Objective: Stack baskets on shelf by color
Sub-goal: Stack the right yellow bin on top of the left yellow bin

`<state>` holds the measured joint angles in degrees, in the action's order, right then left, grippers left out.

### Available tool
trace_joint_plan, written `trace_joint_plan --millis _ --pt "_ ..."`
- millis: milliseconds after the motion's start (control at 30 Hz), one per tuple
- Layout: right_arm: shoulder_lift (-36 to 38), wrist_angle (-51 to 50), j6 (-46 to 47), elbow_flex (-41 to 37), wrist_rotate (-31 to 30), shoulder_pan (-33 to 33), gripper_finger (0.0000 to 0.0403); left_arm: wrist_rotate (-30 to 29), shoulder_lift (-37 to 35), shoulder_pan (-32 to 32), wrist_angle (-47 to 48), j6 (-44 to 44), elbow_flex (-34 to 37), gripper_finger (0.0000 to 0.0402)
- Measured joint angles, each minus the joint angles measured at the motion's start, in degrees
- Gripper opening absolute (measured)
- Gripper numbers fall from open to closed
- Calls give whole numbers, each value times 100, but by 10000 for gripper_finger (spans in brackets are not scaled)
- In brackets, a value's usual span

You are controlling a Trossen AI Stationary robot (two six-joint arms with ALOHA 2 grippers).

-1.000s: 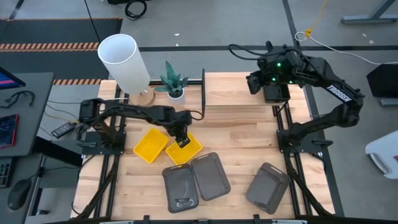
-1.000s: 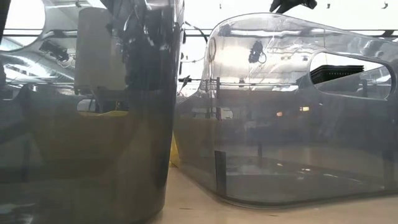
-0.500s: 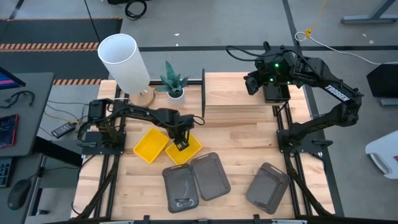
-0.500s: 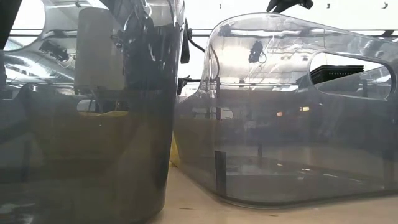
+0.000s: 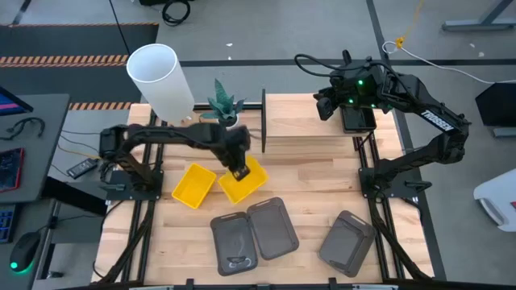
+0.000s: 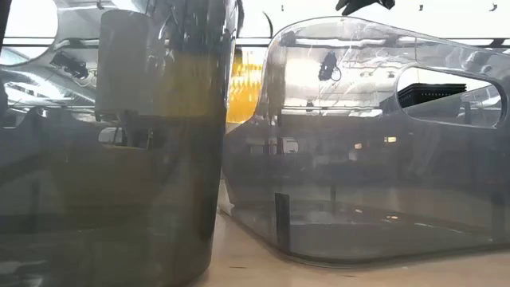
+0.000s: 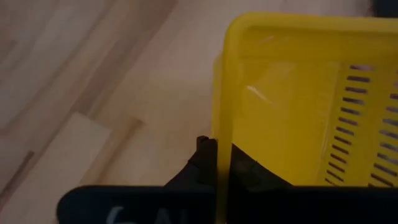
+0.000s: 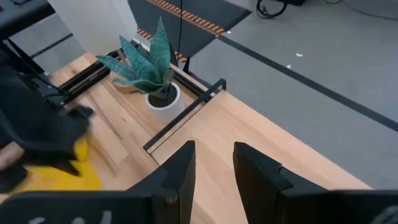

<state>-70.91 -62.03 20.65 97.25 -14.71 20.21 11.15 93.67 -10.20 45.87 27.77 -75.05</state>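
Note:
My left gripper (image 5: 239,172) is shut on a bright yellow basket (image 5: 248,184) left of the table's middle, and the low view shows that basket (image 6: 244,84) raised off the wood. A second yellow basket (image 5: 193,185) rests on its base to the left. Three dark grey baskets (image 5: 234,242) (image 5: 272,229) (image 5: 347,240) stand along the near edge. The shelf (image 5: 306,125), a light plank between black posts, lies at the far side. My right gripper (image 8: 212,165) hangs open above the shelf's right part (image 5: 325,105), with nothing between its fingers. My left gripper pinches the yellow basket's side wall just below the rim (image 7: 221,146), on the basket's far side. One finger (image 7: 202,155) is outside the wall and the other is inside. The fingers come from above, pointing down. The basket hangs below them, lifted clear.
A white cylinder (image 5: 161,80) and a potted plant (image 5: 224,105) stand at the far left, beside the shelf's left post (image 5: 264,121). A dark slotted thing (image 6: 434,94) shows behind the grey baskets, which fill the low view. Bare wood (image 5: 314,177) lies mid-table.
My left gripper has shut on the yellow basket's wall and risen with it, shifting a little toward the far edge. The basket, which stood on the table, now hangs clear of it. The second yellow basket has stayed in place.

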Motion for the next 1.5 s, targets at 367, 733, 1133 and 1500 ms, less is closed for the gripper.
trace_joint_plan --millis 367,733,1133,1500 --pt "2 -20 -400 0 -88 0 114 -273 -1540 -124 1493 79 69 4" --pt "4 304 -917 0 -237 19 114 -362 -3332 -131 1563 1955 2536 3" --pt "4 508 -985 0 -217 17 114 -852 -3719 -131 1624 2404 3556 3" --pt "4 520 -848 0 -196 15 114 -837 -3716 -116 1105 2559 3983 116"
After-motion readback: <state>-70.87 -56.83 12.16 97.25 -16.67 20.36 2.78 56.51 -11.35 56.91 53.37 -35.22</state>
